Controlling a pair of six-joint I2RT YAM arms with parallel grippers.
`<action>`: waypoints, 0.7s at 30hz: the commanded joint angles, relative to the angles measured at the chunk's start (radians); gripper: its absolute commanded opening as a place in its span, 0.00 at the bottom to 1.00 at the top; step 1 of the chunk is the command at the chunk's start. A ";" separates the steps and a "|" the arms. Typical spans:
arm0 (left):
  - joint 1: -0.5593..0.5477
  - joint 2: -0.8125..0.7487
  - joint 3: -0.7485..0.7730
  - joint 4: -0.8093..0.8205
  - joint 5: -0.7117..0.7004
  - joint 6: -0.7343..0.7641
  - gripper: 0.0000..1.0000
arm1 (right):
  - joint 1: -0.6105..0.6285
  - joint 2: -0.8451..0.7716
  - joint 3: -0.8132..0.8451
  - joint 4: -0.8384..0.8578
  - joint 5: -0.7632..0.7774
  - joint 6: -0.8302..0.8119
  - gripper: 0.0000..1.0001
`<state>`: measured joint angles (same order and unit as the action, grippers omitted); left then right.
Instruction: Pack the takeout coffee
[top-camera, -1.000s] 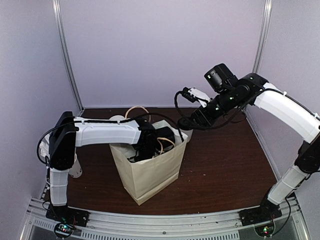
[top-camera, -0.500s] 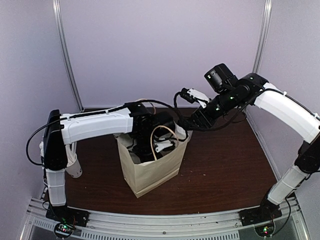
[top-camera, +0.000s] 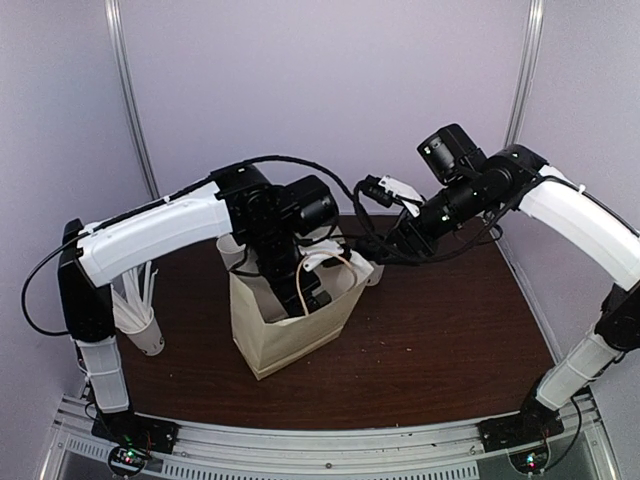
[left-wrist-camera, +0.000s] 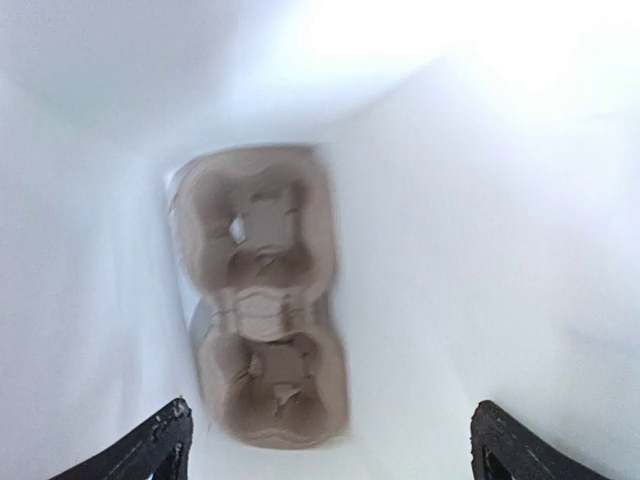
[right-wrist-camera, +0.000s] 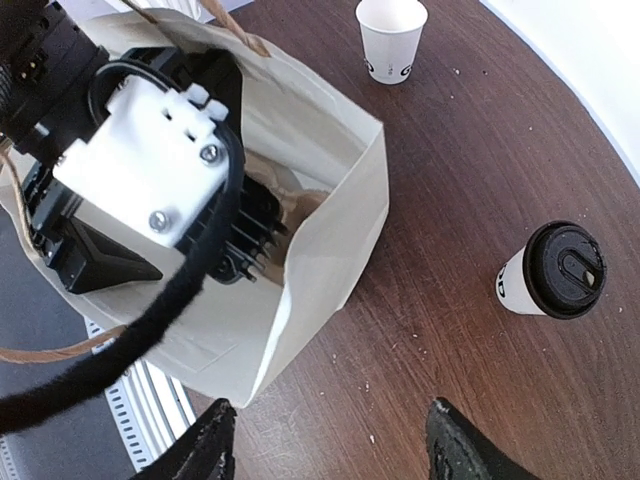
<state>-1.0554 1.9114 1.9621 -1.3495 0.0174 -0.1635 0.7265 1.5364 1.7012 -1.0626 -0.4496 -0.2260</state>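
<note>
The takeout coffee (right-wrist-camera: 555, 270), a white cup with dark print and a black lid, stands on the brown table to the right of the paper bag (right-wrist-camera: 330, 200); I cannot make it out in the top view. My left gripper (top-camera: 306, 288) hangs in the mouth of the bag (top-camera: 290, 330). In its own view it (left-wrist-camera: 330, 445) is wide open with nothing between the fingers, looking down at a brown pulp carrier (left-wrist-camera: 265, 300) on the bag's floor. My right gripper (right-wrist-camera: 330, 445) is open over bare table by the bag's corner, short of the coffee.
A lidless white cup (right-wrist-camera: 392, 35) stands on the table beyond the bag. A white cup full of wrapped straws (top-camera: 140, 320) sits at the left, near the left arm's base. The bag's twine handles (top-camera: 325, 275) loop around the left gripper. Walls close the table on three sides.
The left arm has risen from deep inside the bag to its mouth and its jaws have opened wide. The bag shifted slightly left. The right gripper opened a little more.
</note>
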 joint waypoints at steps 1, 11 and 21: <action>0.002 -0.088 0.081 -0.009 -0.064 0.006 0.98 | -0.011 -0.033 -0.007 -0.023 -0.020 -0.024 0.65; 0.003 -0.161 0.053 0.061 -0.070 0.026 0.95 | -0.016 -0.029 0.014 -0.042 -0.141 -0.053 0.67; 0.004 -0.307 0.095 0.186 -0.054 0.053 0.73 | -0.015 -0.048 -0.001 -0.045 -0.185 -0.077 0.68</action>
<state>-1.0554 1.7115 2.0209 -1.2747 -0.0399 -0.1326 0.7166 1.5230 1.7012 -1.0981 -0.5968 -0.2867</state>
